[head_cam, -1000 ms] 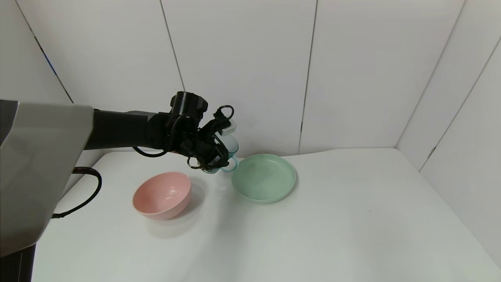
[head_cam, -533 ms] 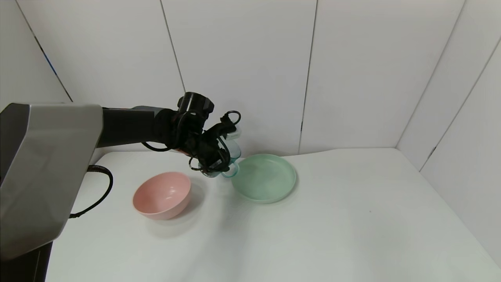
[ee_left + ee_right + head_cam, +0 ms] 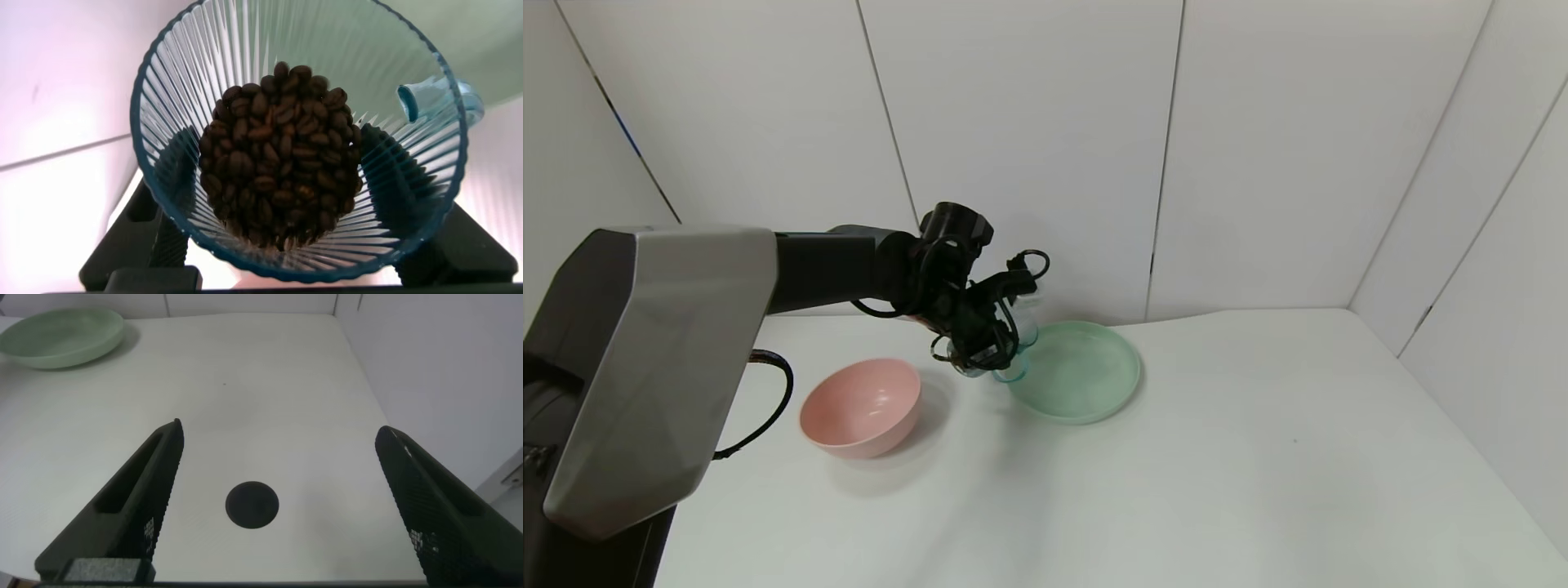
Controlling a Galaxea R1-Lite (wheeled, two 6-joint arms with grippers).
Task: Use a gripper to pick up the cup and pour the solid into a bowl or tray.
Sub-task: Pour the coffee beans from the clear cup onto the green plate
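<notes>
My left gripper (image 3: 992,343) is shut on the ribbed blue-grey cup (image 3: 1013,335) and holds it above the table at the near left rim of the pale green plate (image 3: 1094,376). The cup leans toward the plate. In the left wrist view the cup (image 3: 204,65) fills the frame, with its blue loop handle (image 3: 441,94) to one side and the dark brown beans (image 3: 278,155) heaped inside it. The black fingers (image 3: 147,237) press on both sides of the cup. My right gripper (image 3: 278,506) is open and empty over bare table, out of the head view.
A deeper pink bowl (image 3: 861,407) stands on the white table (image 3: 1176,490) to the left of the plate. White wall panels close the table at the back and right. A small dark round mark (image 3: 252,505) lies on the table under the right gripper. The plate (image 3: 61,336) shows far off.
My left arm has carried the cup to the right and slightly down, from between the pink bowl and the plate to the plate's left rim. The bowl and plate have not moved.
</notes>
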